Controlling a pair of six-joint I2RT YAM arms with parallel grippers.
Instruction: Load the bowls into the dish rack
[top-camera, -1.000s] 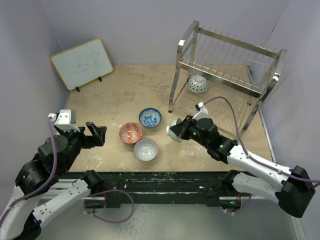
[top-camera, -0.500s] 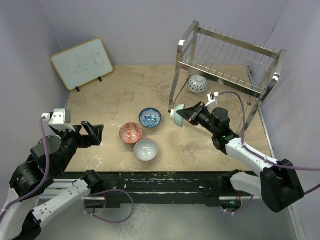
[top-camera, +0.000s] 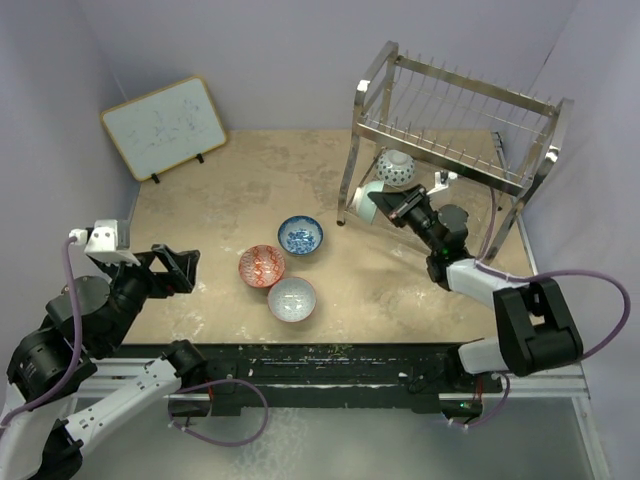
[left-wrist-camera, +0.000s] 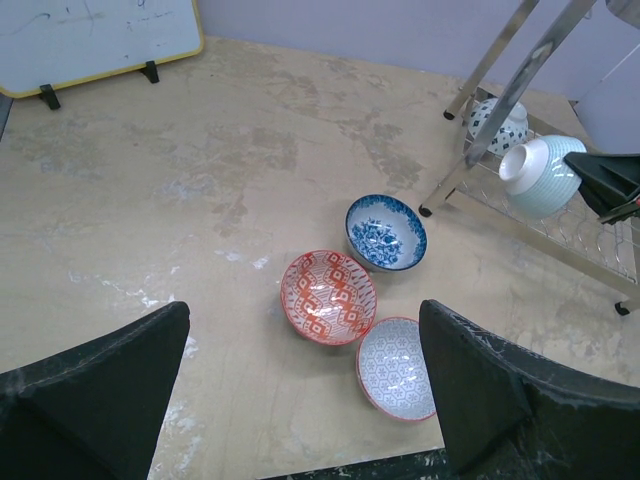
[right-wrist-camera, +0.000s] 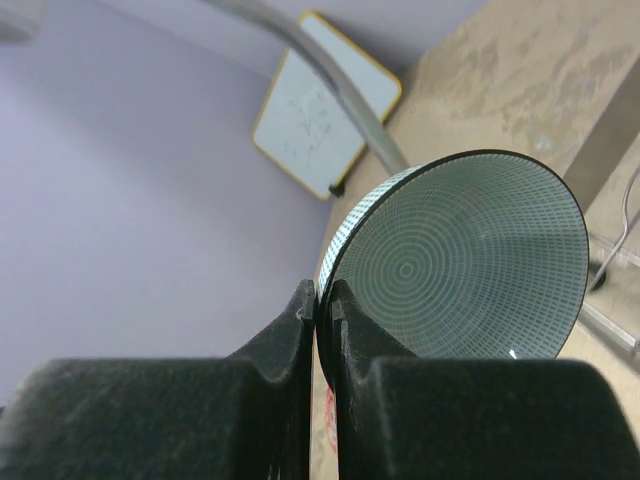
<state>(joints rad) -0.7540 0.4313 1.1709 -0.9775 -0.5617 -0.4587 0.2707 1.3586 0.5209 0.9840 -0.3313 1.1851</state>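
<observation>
Top view: pinching the tilted mint bowl (top-camera: 366, 197) in the right claw (top-camera: 386, 205) at the dish rack (top-camera: 455, 130) lower tier's front; hanging the left claw (top-camera: 172, 268) spread above the table (top-camera: 230, 190).
Left wrist: showing three bowls (left-wrist-camera: 328, 297) clustered on the table.
Right wrist: squeezing the mint bowl's rim between fingers (right-wrist-camera: 296, 335).

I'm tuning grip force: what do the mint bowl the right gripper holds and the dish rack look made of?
The mint bowl: probably glazed ceramic, glossy with fine printed rings inside. The dish rack: apparently polished metal, silver wire and tubes catching light.
</observation>
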